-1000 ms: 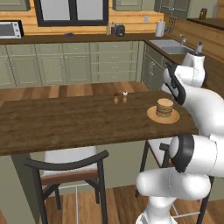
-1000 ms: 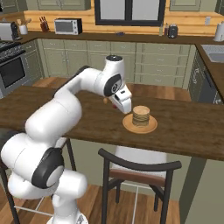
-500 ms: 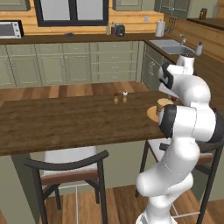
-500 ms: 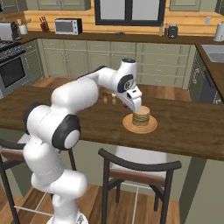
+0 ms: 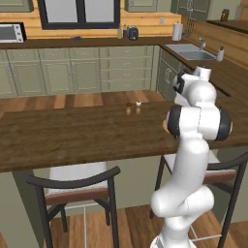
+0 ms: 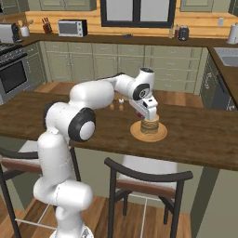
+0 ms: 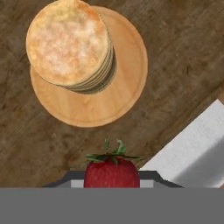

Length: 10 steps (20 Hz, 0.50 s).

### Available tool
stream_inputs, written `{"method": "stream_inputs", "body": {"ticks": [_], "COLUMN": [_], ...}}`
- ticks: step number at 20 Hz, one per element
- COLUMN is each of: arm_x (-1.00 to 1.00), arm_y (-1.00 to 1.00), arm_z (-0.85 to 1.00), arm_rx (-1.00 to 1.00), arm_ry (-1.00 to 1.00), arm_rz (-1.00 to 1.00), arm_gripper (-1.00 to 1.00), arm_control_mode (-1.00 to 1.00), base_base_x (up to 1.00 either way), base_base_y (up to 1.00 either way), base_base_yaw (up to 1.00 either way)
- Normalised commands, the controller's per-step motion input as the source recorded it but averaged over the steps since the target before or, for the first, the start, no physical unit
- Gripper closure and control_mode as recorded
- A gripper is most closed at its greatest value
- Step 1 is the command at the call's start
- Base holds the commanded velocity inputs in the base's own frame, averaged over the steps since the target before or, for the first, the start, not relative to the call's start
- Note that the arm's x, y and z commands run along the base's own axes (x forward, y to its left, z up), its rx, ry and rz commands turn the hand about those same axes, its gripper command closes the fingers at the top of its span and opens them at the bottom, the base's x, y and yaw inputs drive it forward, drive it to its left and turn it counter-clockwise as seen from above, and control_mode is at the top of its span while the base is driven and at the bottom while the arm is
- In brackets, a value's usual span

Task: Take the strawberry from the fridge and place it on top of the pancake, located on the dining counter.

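Where grained wood spreads, fingers [image 7: 112,183] pinching glossy red strawberry [image 7: 112,171], speckled round pancake [image 7: 68,41] beyond.

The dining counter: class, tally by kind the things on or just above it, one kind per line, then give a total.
Pancake stack: 1
Round wooden plate under it: 1
Small shakers: 2
Strawberry held in the gripper above the dining counter: 1
Total: 5

- A home kitchen: green cabinets [image 5: 72,72] line the wall under a window [image 6: 137,11].
- Microwave [image 6: 71,28], stove [image 6: 11,69], sink [image 5: 191,52].
- Wooden dining counter [image 5: 72,135] with stools [image 5: 77,186].
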Motion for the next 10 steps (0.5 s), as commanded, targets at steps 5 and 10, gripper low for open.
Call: {"method": "stream_inputs", "body": {"ticks": [5,10], "arm_x": [0.40,0.51], "arm_y": [-0.01,-0.10], "arm_z": [-0.22,-0.14], "arm_rx": [0.00,0.00], "arm_ry": [0.00,0.00], "arm_rz": [0.01,0.03], "arm_gripper": [1.00,1.00], "arm_control_mode": [-1.00,-1.00], "base_base_x": [0.00,0.00], "base_base_y": [0.00,0.00], "base_base_yaw": [0.00,0.00]}}
